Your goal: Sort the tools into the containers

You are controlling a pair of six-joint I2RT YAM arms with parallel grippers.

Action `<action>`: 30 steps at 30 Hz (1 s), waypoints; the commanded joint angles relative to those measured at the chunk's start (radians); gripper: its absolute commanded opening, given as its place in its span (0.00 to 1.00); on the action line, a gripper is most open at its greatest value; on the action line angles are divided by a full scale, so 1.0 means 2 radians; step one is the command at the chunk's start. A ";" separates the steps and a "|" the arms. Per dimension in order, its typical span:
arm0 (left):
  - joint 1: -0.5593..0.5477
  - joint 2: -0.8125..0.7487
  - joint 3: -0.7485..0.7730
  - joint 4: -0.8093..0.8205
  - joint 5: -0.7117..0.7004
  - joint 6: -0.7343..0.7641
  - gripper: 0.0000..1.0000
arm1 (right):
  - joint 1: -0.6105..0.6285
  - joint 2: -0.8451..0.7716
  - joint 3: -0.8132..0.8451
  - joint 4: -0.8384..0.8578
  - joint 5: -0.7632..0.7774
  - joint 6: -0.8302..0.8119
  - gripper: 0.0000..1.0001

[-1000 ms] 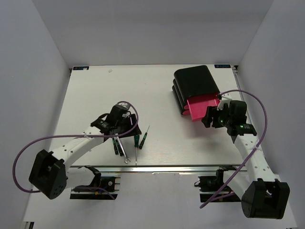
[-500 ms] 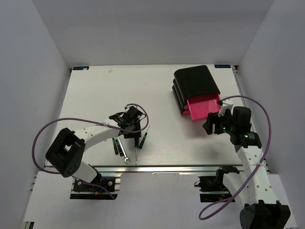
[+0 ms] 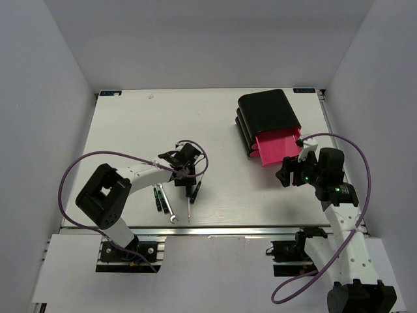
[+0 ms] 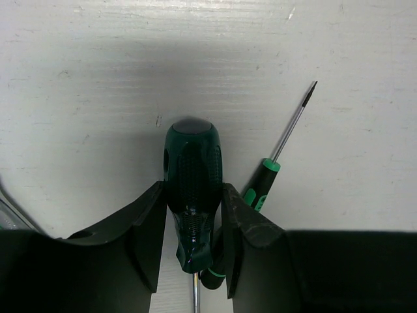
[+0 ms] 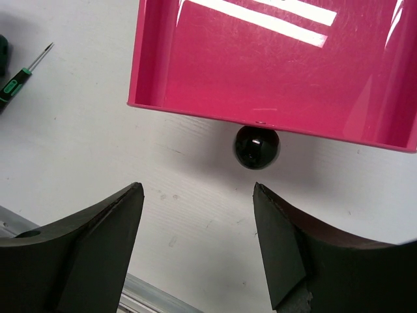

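Observation:
My left gripper (image 4: 193, 195) is shut on the dark green handle of a screwdriver (image 4: 190, 156), low over the table; its shaft runs back between the fingers. A thinner green-collared screwdriver (image 4: 268, 171) lies just beside the right finger. In the top view the left gripper (image 3: 186, 171) is at table centre, with another screwdriver (image 3: 158, 197) and the small silver wrench (image 3: 169, 210) in front of it. The black drawer stack (image 3: 268, 117) has its top pink drawer (image 5: 195, 112) pulled out and empty. My right gripper (image 5: 198, 195) is open, just short of that drawer's black knob (image 5: 256, 147).
The metal rail of the table's near edge (image 3: 208, 229) runs just in front of the tools. White walls enclose the table on the left, back and right. A purple cable (image 3: 195, 151) loops over the left wrist. A thin screwdriver (image 5: 16, 78) shows at the right wrist view's left edge.
My left gripper has moved down to the screwdrivers and now has one handle between its fingers. The right gripper has shifted slightly back from the open drawer.

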 commanded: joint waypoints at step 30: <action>-0.001 -0.011 0.375 -0.021 0.209 0.074 0.00 | -0.001 -0.038 0.036 0.014 -0.046 0.016 0.73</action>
